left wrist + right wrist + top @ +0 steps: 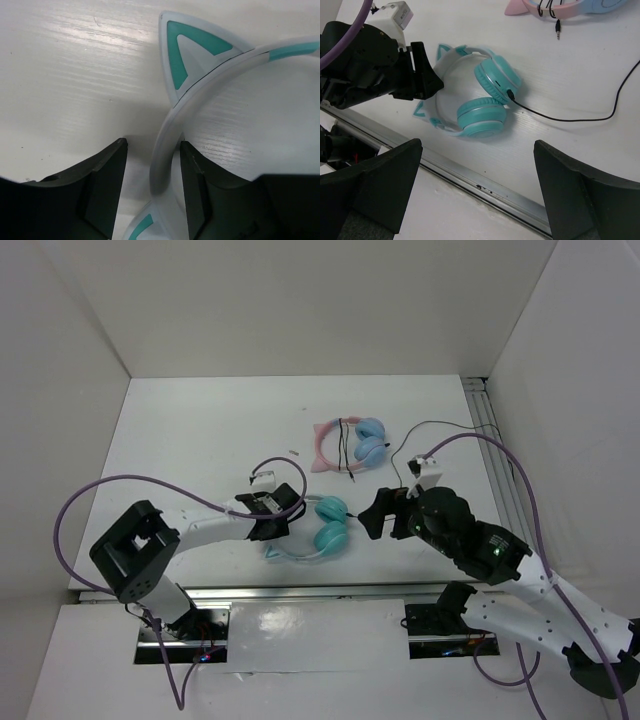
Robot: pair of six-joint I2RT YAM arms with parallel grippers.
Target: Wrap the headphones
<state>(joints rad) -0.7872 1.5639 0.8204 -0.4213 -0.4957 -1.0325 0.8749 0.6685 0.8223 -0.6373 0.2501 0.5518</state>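
The headphones [328, 524] lie near the table's front edge, teal cups to the right, pale headband with cat ears to the left. Their thin black cable [440, 423] trails away to the far right. My left gripper [285, 510] is open and straddles the headband [162, 145], which lies close to the right finger with a gap at the left finger. A cat ear [187, 55] shows just beyond. My right gripper [372, 515] is open wide and empty, just right of the cups. In the right wrist view it [477, 145] hangs above the headphones [480, 95], and the cable [570, 118] runs right.
Pink-banded headphones with light blue cups [350, 445] lie farther back, also at the top of the right wrist view [560, 7]. A metal rail [485, 182] runs along the table's front edge. White walls enclose the table on three sides.
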